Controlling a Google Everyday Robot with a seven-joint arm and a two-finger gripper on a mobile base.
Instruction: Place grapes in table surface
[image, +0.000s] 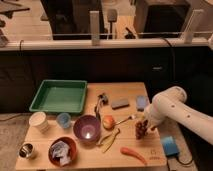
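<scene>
At surface's (95, 156) right edge, gripper (145, 121) fingers shut, prob. on grapes (140, 131): light, soft, bruise easily; hold by stem.

A small knobbly bunch of dark purple-red grapes (141, 130) sits upright-hanging at the right side of the table, its stem end uppermost. The gripper (145, 121) is closed on the top of the bunch, at the end of the white arm reaching in from the right. The berries' lower end is at the wood or just above it - which, cannot be told. The light tan rectangular wooden tabletop (127, 92) lies flat beneath, smooth-grained and broad - the grapes are near its right edge.
</scene>
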